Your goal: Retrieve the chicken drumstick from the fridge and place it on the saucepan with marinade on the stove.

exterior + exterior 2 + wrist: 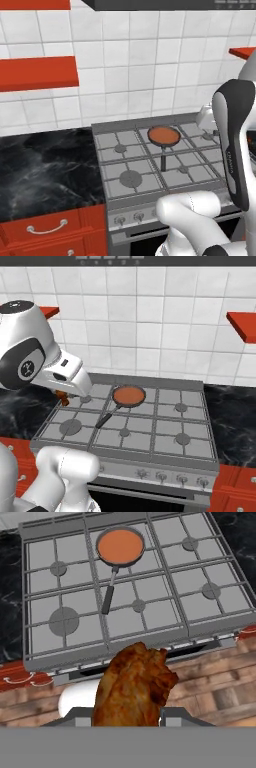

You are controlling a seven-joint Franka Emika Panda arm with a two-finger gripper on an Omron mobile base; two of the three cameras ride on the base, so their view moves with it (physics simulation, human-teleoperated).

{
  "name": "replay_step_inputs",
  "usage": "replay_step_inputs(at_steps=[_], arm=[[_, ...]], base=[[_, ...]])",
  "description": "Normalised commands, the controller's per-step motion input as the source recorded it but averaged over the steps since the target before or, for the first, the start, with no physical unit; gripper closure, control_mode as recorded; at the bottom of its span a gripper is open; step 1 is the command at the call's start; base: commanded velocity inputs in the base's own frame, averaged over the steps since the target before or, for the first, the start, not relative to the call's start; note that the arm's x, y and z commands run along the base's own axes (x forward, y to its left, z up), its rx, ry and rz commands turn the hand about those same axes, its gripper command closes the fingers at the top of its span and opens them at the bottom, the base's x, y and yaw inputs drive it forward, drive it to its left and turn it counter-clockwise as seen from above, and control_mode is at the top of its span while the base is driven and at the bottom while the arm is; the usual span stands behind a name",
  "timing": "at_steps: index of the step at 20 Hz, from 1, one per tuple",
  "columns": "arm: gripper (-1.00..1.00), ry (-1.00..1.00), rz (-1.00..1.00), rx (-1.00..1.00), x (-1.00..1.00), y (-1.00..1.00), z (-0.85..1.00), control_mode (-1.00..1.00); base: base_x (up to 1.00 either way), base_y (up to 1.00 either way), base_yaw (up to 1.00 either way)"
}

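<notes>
— One drumstick (134, 687) is sitting between my jaws; I'm seeing them closed on it in the hand view, gripper (127, 719) hanging short of the stove's (150, 619) front edge.

— So you're carrying?

— I'm judging yes: fetching is looking done, placing is remaining. I'm needing to reach forward and lower over the pan (120, 546) with its marinade (120, 545), on a back burner.

— Room?

— Grates are lying open around it; I'm minding the handle (109, 592) pointing toward me and the wall tiles (140, 60) behind.
</notes>
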Motion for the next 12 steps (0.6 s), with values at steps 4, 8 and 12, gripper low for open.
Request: replay_step_inputs(at_steps=[4,8,12], arm=[[1.00,0.00,0.00,0.00,0.00,0.00,0.00,1.00],[1.00,0.00,0.00,0.00,0.00,0.00,0.00,1.00],[1.00,0.00,0.00,0.00,0.00,0.00,0.00,1.00]], base=[[0.09,-0.08,-0.17],[0.28,-0.18,-0.05],[0.04,-0.56,0.00]])
